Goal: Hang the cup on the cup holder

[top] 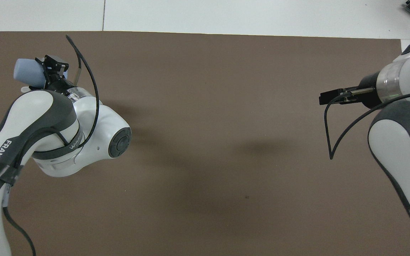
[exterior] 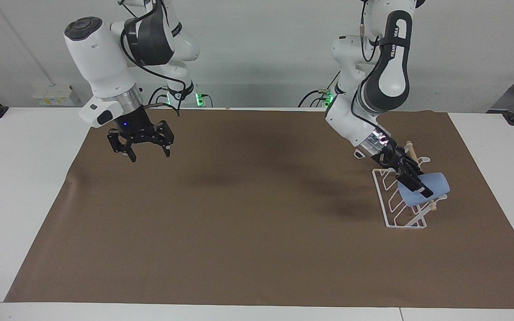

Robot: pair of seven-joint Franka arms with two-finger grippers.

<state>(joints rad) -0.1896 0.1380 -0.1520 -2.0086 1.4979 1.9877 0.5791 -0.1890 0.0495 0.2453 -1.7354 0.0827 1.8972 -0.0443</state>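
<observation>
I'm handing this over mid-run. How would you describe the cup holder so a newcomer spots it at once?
On the brown mat, look toward the left arm's end, under the left gripper, which is shut on the light-blue cup. The cup holder is the white wire rack there, with looped prongs and a pale wooden dowel. Nothing else on the mat is wire.

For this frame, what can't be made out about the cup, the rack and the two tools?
- Overhead view: rack hidden under the left arm.
- Facing view: whether a prong has entered the cup on the rack; the left tool and the cup's own body hide its mouth.
- Overhead view: right tool shows side-on, so its opening can't be read there.
</observation>
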